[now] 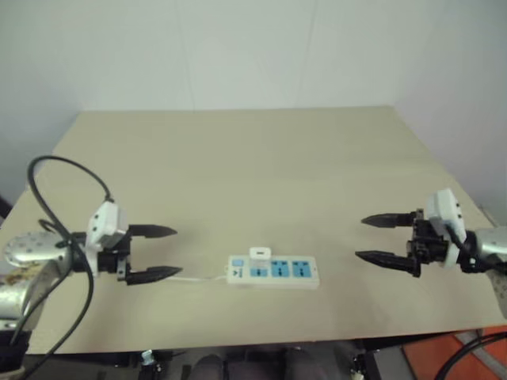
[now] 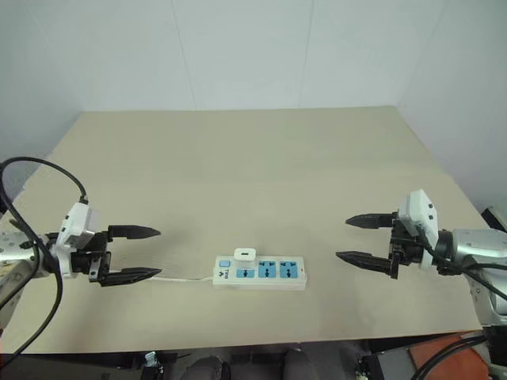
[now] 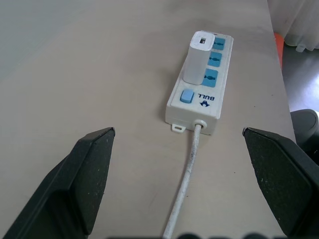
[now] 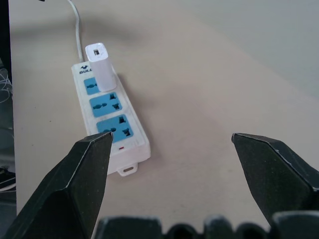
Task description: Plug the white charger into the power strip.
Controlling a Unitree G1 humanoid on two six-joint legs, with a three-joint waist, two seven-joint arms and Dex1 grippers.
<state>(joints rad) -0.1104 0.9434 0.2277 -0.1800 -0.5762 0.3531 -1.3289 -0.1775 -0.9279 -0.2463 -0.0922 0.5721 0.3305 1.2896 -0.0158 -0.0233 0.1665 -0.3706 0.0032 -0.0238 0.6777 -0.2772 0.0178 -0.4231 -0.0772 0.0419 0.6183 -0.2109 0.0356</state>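
The white charger (image 2: 244,255) is standing upright in the end socket of the power strip (image 2: 260,271), near the table's front edge. Both claws hang spread wide and empty, left gripper (image 2: 136,254) and right gripper (image 2: 358,238) well off to either side.

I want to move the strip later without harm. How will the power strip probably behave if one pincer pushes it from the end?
The power strip looks stiff and flat, so it would probably slide on the smooth table, not tip. Its thin cable seems flexible and may drag or turn it. The white charger stands upright in a socket and could catch a push.
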